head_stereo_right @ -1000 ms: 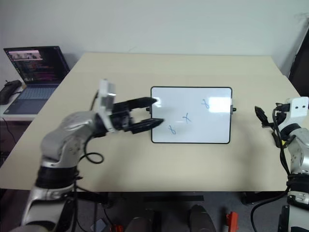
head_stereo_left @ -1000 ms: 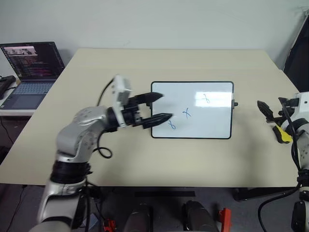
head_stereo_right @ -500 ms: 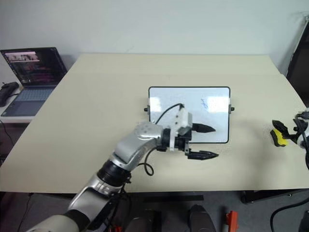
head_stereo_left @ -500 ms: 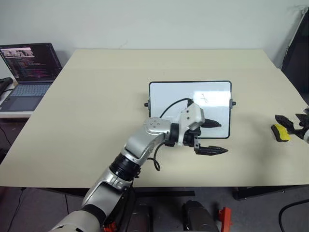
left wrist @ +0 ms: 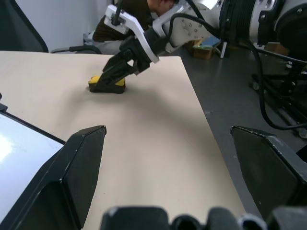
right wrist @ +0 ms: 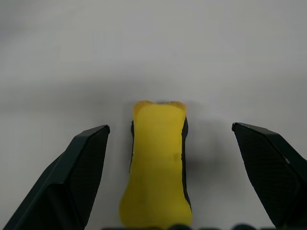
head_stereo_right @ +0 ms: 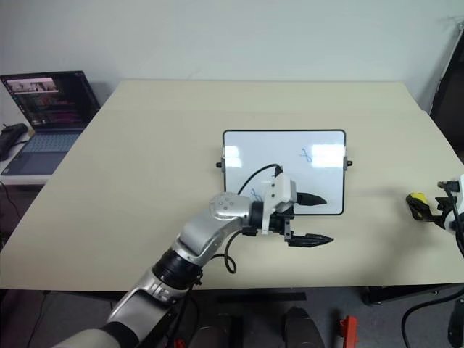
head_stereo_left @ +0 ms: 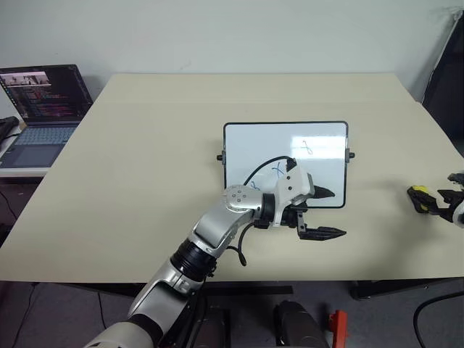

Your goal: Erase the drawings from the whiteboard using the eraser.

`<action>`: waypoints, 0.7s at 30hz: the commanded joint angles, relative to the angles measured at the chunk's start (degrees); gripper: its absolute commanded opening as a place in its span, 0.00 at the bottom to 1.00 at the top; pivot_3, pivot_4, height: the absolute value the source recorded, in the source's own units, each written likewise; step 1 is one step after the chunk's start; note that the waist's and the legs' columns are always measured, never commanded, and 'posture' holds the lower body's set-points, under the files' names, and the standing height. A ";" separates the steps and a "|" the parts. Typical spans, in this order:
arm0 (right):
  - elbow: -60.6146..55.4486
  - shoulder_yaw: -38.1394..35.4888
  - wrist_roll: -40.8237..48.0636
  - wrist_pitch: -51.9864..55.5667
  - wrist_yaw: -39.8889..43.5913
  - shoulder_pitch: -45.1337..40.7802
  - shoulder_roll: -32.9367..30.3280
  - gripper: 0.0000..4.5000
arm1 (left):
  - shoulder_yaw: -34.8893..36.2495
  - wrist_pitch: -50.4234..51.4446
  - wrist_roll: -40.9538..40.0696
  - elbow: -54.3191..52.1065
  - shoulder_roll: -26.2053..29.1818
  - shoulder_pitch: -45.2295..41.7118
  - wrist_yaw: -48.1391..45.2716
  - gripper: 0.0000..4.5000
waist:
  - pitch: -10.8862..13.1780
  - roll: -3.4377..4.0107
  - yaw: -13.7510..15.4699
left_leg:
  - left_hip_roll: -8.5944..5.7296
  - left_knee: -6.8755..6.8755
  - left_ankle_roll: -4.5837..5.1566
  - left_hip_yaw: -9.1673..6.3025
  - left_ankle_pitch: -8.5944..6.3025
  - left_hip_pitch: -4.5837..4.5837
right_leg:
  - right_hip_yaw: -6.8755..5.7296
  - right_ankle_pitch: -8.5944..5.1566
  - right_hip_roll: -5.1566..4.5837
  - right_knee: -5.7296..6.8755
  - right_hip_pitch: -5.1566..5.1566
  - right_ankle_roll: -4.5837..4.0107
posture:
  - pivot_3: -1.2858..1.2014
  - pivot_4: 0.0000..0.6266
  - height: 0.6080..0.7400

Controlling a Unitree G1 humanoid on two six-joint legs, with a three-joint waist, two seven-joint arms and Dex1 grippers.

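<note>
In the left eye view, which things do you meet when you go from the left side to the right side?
Laptop → whiteboard → left claw → eraser → right claw.

We see the left arm [head_stereo_left: 239,214] covering the lower left of the whiteboard [head_stereo_left: 319,134], hiding part of two drawings [head_stereo_left: 274,171]. The right gripper [head_stereo_left: 444,203] is cut off by the frame's edge. The laptop [head_stereo_left: 43,98] is cropped, its screen text too small to read.
</note>
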 commanded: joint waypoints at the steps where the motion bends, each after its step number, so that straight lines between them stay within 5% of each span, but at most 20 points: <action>1: 0.32 -1.05 -0.02 -2.01 0.16 -0.97 -0.69 1.00 | 0.26 0.51 -0.22 -2.82 -0.60 0.28 0.53 1.00 | 0.00 0.00 -0.02 | -0.01 0.00 0.00 0.00 0.00 0.01 | 0.00 0.00 0.00 0.00 0.00 0.00 | 0.52 0.24 1.00; 3: 0.91 -1.17 0.09 -2.26 -0.12 -1.05 -0.46 1.00 | 0.37 0.84 -0.30 -3.16 -0.55 0.49 0.53 1.00 | 0.00 0.00 -0.02 | -0.01 0.00 0.00 -0.01 0.00 0.01 | -0.01 0.00 0.01 0.01 0.00 0.00 | 0.52 0.24 1.00; 6: 1.56 -1.12 0.08 -2.54 -0.12 -1.31 -0.23 0.86 | 0.50 1.20 -0.32 -3.37 -0.44 0.60 0.66 1.00 | 0.00 0.00 -0.02 | -0.01 0.01 0.00 0.00 0.00 0.01 | 0.00 0.00 0.01 0.00 0.02 0.00 | 0.52 0.24 1.00; 14: 2.10 -0.77 -0.41 -3.01 -0.19 -1.54 0.90 0.23 | 0.64 1.77 -0.40 -3.85 -0.12 0.69 1.02 1.00 | 0.00 0.00 -0.04 | -0.01 0.01 0.00 0.00 0.00 0.02 | 0.00 0.01 0.01 0.00 0.03 0.01 | 0.52 0.24 1.00; 21: 0.24 -0.69 -0.18 -2.98 -0.25 -1.01 1.60 0.20 | 0.73 1.85 -0.24 -4.05 0.11 0.64 1.23 1.00 | 0.00 0.01 -0.09 | -0.02 0.02 0.00 0.01 0.00 0.07 | 0.00 0.01 0.02 0.00 0.08 0.01 | 0.52 0.24 1.00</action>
